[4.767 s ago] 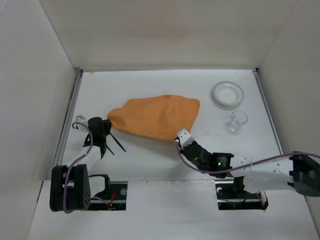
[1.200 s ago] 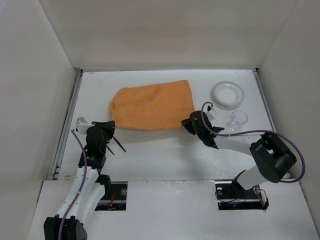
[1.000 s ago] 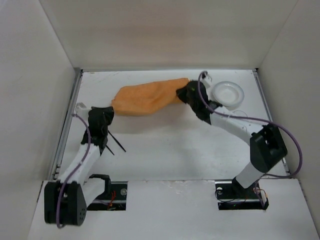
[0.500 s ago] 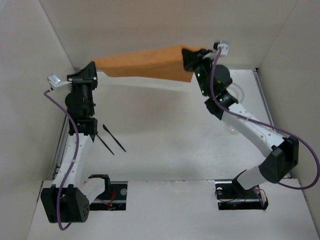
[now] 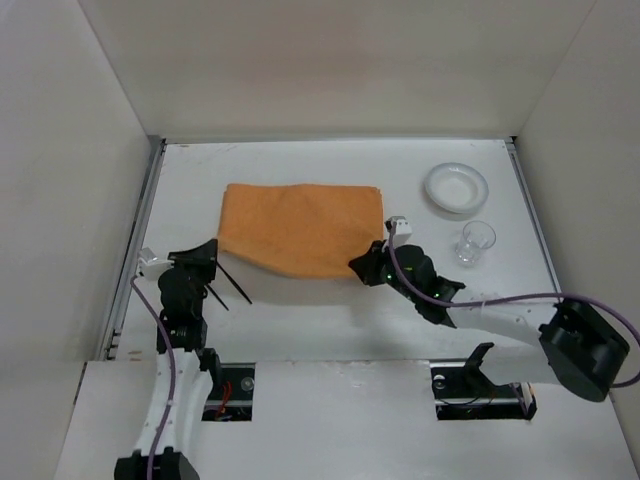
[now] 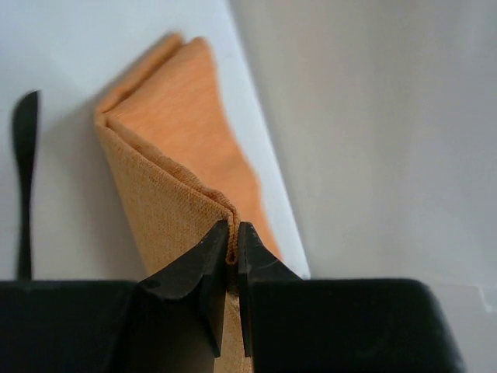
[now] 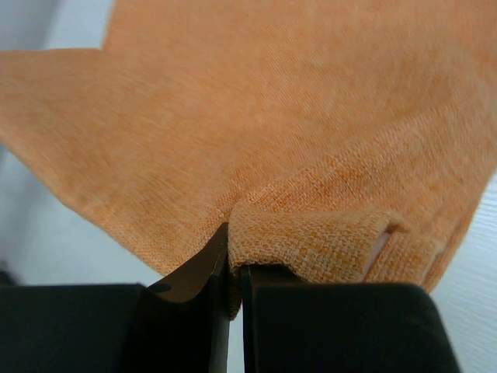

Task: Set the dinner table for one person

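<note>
Left gripper (image 6: 231, 241) pinching mat (image 5: 300, 225) at near-left corner, right gripper (image 7: 233, 256) pinching near-right corner, jaws squeezed tight. Mat spread mid table (image 5: 330, 310); table runs under everything.

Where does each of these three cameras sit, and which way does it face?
Top external: above and behind the arm bases, looking down at the dinner table; both arms show, left gripper and right gripper gripping near corners of the orange cloth mat.
Left wrist: on that wrist, facing along its shut fingers, which pinch a mat corner; black utensil alongside.
Right wrist: on that wrist, facing along its shut fingers, which pinch the mat's edge.
Shared: every view shows the mat.
</note>
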